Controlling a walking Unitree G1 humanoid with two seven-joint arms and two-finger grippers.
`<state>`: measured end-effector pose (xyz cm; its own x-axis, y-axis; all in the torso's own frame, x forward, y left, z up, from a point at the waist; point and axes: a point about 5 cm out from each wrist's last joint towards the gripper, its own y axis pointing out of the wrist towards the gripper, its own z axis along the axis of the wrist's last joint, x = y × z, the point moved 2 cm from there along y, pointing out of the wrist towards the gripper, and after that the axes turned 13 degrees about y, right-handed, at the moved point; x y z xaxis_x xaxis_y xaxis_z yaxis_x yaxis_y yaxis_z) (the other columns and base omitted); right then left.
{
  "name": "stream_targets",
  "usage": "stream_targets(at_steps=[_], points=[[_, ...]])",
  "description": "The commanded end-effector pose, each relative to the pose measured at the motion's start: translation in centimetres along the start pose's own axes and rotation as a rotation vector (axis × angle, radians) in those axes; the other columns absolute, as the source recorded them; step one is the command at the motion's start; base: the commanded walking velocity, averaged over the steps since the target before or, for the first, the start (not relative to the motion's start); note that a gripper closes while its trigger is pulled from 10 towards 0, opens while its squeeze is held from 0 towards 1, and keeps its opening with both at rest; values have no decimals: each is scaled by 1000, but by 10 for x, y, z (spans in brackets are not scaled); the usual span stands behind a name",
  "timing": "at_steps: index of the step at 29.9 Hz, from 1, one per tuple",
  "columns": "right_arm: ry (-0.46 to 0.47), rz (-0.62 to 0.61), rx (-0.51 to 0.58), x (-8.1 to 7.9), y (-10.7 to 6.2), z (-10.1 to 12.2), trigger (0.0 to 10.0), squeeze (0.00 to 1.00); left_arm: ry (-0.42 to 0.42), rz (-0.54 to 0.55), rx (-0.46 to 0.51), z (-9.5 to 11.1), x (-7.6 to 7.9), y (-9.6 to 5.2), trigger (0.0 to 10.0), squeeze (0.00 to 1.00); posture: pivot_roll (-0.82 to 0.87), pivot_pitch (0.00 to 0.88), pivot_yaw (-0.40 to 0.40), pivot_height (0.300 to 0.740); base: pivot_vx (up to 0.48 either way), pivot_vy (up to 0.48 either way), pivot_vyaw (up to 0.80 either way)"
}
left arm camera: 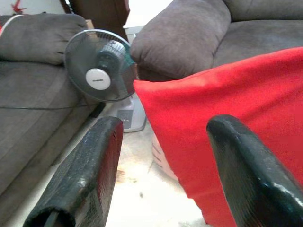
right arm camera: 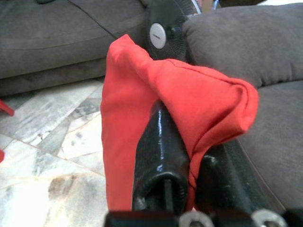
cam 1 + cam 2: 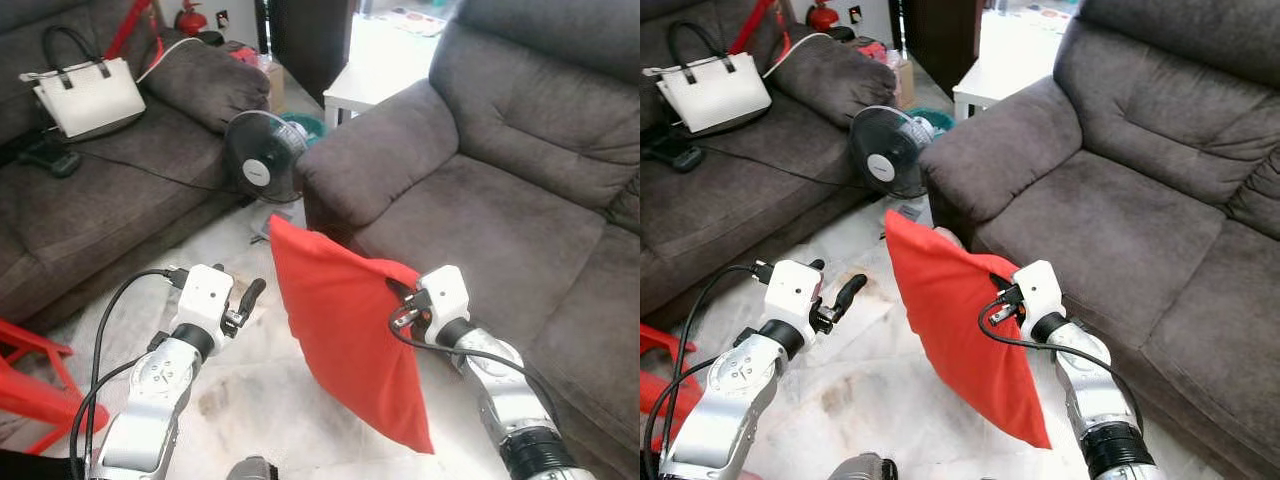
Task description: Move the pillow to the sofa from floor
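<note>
Two silver metal arms, ribbed round joints, black collar rings at wrists. White boxy wrist housings. Left gripper (image 3: 250,300): long black fingers, glossy, rounded tips, scuffed surface. Right gripper (image 2: 189,156): same black fingers, silver screws at base. Black cables loop beside each forearm, plugging into wrist housings.

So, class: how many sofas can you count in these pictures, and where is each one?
2. One grey sofa stands on the robot's left, with a white handbag on its seat. The other grey sofa is on the right, beside the red pillow held by the right gripper.
</note>
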<state>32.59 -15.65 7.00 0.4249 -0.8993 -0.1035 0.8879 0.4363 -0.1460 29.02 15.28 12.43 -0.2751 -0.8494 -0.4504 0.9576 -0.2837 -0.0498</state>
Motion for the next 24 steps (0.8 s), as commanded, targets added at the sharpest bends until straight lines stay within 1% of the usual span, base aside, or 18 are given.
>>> stream_targets(at_steps=[1,6,9,13,16,24], points=[[-9,-13,112,4,4,27,10000,0,25,-8,7,1,1,1,10000,0,185,93,-29,740,0,0,-788],[3,-28,117,5,4,26,10000,0,33,-5,7,2,2,3,10000,0,183,93,-25,740,0,0,-788],[10,-41,120,5,4,26,10000,0,45,-2,10,3,2,3,10000,0,184,91,-22,740,0,-290,-788],[12,-47,122,5,4,26,10000,0,48,1,12,4,1,5,10000,0,183,88,-18,740,0,-429,-788],[13,-51,124,5,5,26,10000,0,42,1,14,5,2,6,10000,0,183,87,-16,740,0,0,-788],[17,-53,129,3,6,26,10000,0,57,-8,25,6,1,8,10000,0,184,76,-11,740,0,0,-788]])
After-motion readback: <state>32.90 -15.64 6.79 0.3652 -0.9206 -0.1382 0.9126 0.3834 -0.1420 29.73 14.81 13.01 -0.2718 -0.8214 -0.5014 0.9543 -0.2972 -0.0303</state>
